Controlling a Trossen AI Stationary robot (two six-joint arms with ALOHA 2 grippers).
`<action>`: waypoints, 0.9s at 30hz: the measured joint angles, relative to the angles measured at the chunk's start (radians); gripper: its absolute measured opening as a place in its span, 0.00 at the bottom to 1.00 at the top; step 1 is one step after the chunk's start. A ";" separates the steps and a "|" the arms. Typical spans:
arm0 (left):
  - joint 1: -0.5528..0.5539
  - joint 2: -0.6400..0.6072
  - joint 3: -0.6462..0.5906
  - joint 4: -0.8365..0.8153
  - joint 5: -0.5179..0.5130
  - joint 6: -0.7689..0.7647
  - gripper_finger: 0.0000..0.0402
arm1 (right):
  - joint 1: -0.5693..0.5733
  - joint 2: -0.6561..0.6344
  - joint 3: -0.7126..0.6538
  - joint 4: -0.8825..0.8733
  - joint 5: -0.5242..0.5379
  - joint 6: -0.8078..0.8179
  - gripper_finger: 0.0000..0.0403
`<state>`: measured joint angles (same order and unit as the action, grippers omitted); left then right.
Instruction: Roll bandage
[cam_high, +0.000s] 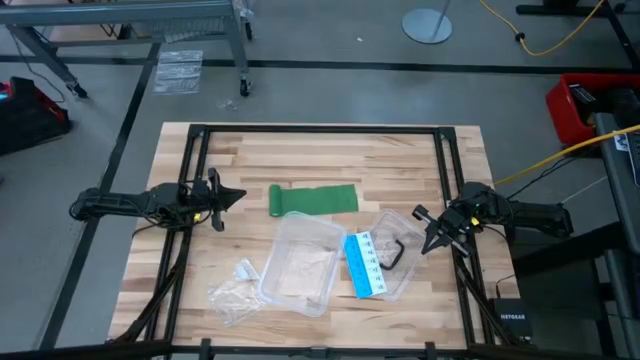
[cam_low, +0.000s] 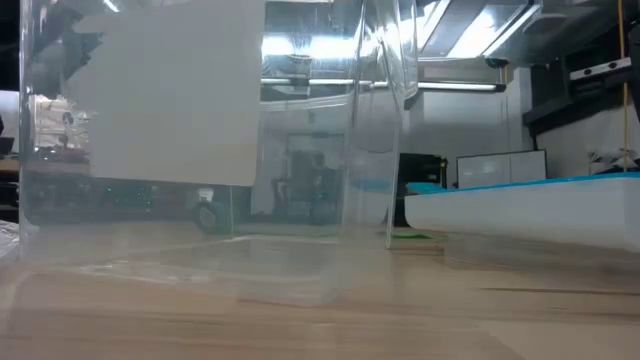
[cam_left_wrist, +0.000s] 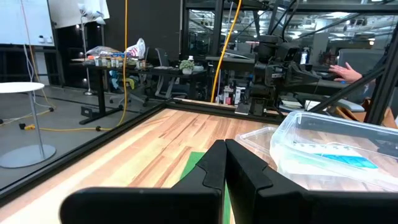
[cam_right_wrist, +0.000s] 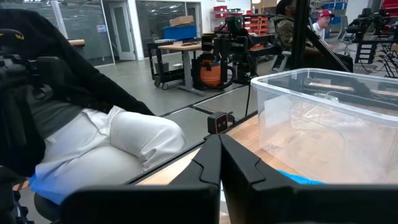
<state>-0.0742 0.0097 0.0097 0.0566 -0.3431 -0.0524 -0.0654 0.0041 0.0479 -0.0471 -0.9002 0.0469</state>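
The bandage (cam_high: 314, 199) lies flat on the bench (cam_high: 300, 150), a green band with one end a little rolled, between my two arms. My left claw (cam_high: 222, 198) is pressed together near its rolled end, not touching it. My right claw (cam_high: 425, 228) is also together, beside the clear container (cam_high: 298, 262) and the blue-and-white card (cam_high: 365, 265).

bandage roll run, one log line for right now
bandage: flat, unrolled, untouched | left gripper: shut, beside its end | right gripper: shut, by tub lid
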 joint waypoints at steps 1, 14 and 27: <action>0.000 0.000 0.000 0.000 0.000 0.000 0.00 | 0.000 0.000 0.000 0.000 0.006 0.000 0.02; 0.000 0.000 0.000 0.000 0.000 0.000 0.00 | 0.000 0.000 0.000 0.002 0.124 -0.001 0.02; 0.000 0.000 0.000 0.000 0.000 0.000 0.00 | 0.000 0.000 0.000 0.001 0.123 0.000 0.02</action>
<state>-0.0739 0.0100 0.0094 0.0570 -0.3432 -0.0521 -0.0654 0.0044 0.0479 -0.0457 -0.7769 0.0467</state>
